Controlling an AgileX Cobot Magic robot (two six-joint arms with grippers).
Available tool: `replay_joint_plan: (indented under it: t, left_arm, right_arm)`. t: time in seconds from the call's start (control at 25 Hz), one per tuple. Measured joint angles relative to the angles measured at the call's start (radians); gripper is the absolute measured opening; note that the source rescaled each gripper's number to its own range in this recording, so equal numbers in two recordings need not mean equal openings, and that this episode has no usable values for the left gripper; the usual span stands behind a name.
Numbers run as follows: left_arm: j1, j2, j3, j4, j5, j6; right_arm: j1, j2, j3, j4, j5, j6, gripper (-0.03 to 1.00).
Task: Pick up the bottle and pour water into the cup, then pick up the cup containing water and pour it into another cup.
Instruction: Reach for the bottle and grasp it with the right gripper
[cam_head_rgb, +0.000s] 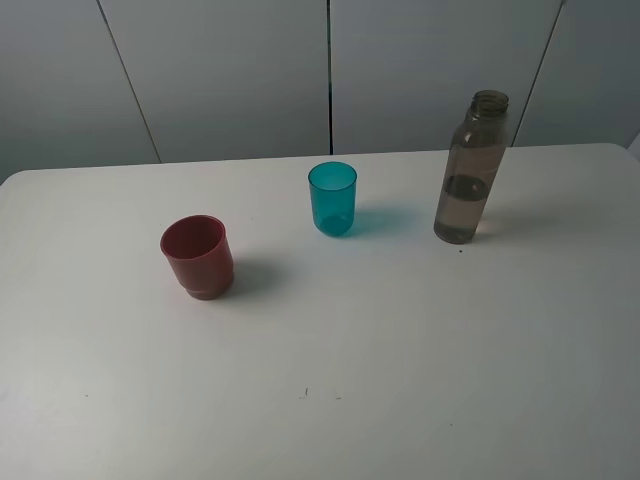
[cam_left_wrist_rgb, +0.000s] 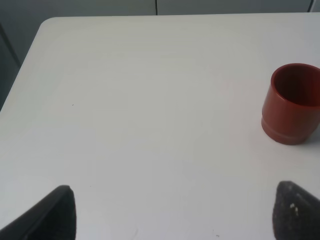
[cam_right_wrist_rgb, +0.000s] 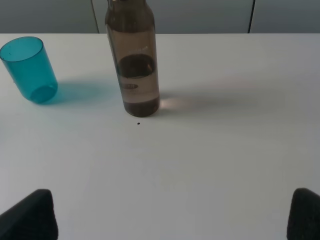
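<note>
The tall smoky grey-brown bottle (cam_head_rgb: 470, 168) stands upright, uncapped, at the right of the white table, holding some water; it also shows in the right wrist view (cam_right_wrist_rgb: 133, 60). The teal cup (cam_head_rgb: 332, 198) stands upright at the table's middle and shows in the right wrist view (cam_right_wrist_rgb: 28, 69). The dark-red cup (cam_head_rgb: 198, 257) stands at the left and shows in the left wrist view (cam_left_wrist_rgb: 292, 102). No gripper shows in the exterior view. My left gripper (cam_left_wrist_rgb: 177, 212) is open, well short of the red cup. My right gripper (cam_right_wrist_rgb: 172, 215) is open, short of the bottle.
The white table (cam_head_rgb: 400, 360) has its far edge close behind the three items, with grey wall panels (cam_head_rgb: 230, 70) beyond. The table's left edge and corner (cam_left_wrist_rgb: 42, 25) show in the left wrist view.
</note>
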Motion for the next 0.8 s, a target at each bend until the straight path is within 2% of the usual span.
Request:
replay_joint_plan:
  t: [0.52, 0.6, 0.8]
  left_arm:
    - [0.000, 0.000, 0.000, 0.000, 0.000, 0.000]
    - [0.000, 0.000, 0.000, 0.000, 0.000, 0.000]
    - [0.000, 0.000, 0.000, 0.000, 0.000, 0.000]
  right_arm:
    - [0.000, 0.000, -0.004, 0.005, -0.009, 0.000, 1.00]
    - [0.000, 0.024, -0.032, 0.033, -0.046, 0.000, 1.00]
    - [0.000, 0.212, -0.146, 0.057, -0.217, 0.000, 1.00]
